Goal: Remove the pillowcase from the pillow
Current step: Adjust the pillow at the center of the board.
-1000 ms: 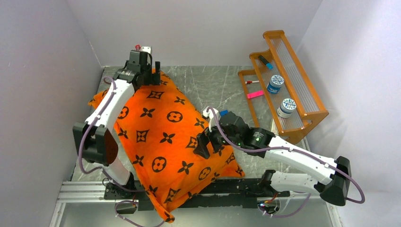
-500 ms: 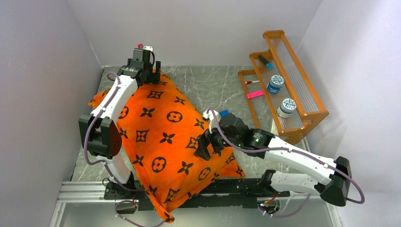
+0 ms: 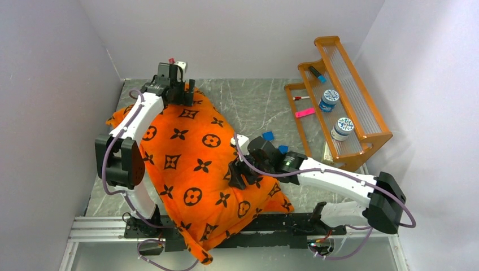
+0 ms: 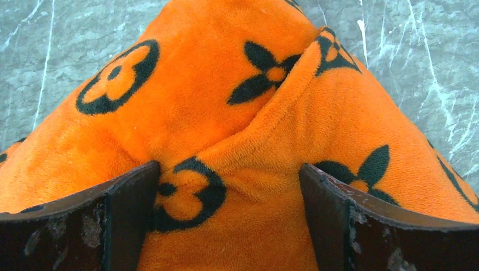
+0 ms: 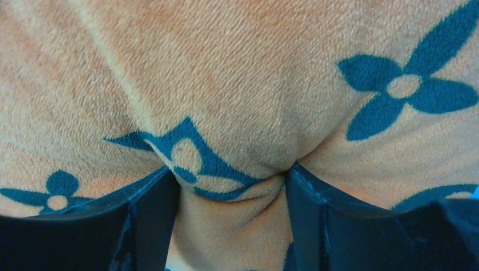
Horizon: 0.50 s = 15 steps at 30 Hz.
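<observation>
Right fingers (image 5: 148, 224) shifted left, pinching pillowcase (image 3: 192, 152) fold; left fingers (image 4: 73, 226) astride corner.

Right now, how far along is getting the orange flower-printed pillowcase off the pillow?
Nothing looks done: the orange flower-printed fabric pillowcase still covers everything, no white pillow showing. In hand: the right gripper pinches a fold on its right side; the left gripper straddles the far corner, open. Remaining: the whole pull-off.

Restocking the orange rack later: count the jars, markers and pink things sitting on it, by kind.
White jars: 2
Markers: 2
Pink item: 1
Total: 5
</observation>
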Tool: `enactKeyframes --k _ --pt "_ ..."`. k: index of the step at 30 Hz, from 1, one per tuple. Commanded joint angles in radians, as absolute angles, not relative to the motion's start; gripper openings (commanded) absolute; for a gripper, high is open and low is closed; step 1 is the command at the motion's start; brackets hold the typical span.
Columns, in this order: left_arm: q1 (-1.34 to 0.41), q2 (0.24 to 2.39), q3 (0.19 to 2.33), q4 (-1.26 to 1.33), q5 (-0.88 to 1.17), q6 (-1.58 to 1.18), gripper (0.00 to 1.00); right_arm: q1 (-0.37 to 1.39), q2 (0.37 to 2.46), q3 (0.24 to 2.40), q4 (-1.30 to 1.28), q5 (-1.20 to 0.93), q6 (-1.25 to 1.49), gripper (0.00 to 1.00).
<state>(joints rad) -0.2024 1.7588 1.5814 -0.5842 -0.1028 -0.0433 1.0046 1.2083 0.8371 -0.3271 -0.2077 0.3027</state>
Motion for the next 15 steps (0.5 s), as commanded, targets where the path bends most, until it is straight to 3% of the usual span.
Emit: enactKeyframes --k 1,6,8,15 --pt "-0.206 1.716 1.52 -0.638 -0.047 -0.028 0.97 1.012 1.309 0.855 -0.409 -0.195 0.257 0.57" --pt "-0.206 1.679 1.483 -0.628 -0.116 -0.032 0.97 1.012 1.34 0.983 -0.491 -0.019 0.186 0.05" --pt "-0.204 1.646 1.472 -0.616 -0.101 -0.034 0.97 1.011 1.34 1.029 -0.513 0.107 0.162 0.0" --pt "-0.165 1.504 1.442 -0.582 -0.117 -0.072 0.97 1.011 1.316 1.156 -0.5 0.462 0.041 0.0"
